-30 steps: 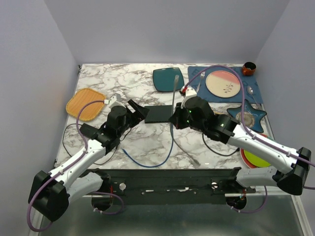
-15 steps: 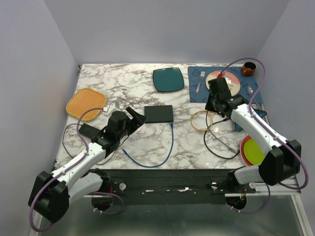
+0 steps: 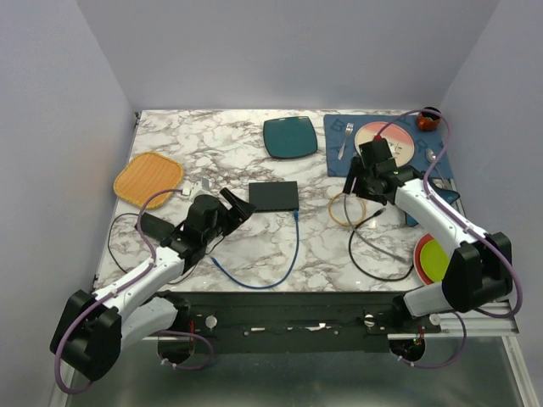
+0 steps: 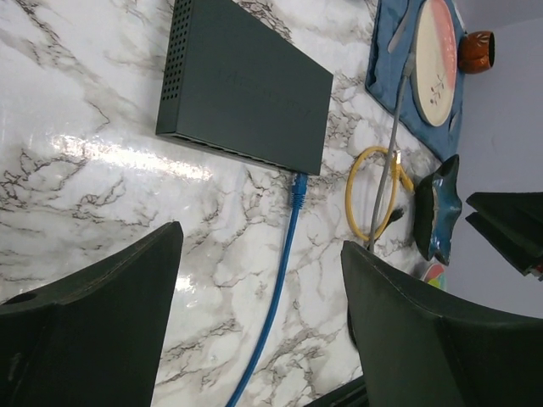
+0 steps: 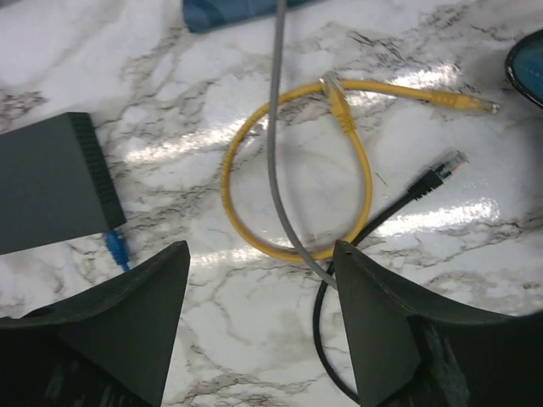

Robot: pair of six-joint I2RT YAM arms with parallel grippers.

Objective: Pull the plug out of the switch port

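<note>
The switch (image 3: 273, 196) is lying flat, with the blue plug (image 4: 298, 188) sitting at its near socket edge. Near-left of the switch, the left gripper (image 4: 260, 246) is gaping wide and holding nothing. To the switch's right, the right gripper (image 5: 260, 253) is hovering, spread wide and holding nothing, above a yellow cable loop (image 5: 226, 182). Farther right, a pink plate (image 3: 383, 142) is resting on a blue mat (image 3: 333, 161).

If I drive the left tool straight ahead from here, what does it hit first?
Probably the blue cable just short of its plug in the switch. The left tool is open and well above the table; depth is unclear.
</note>
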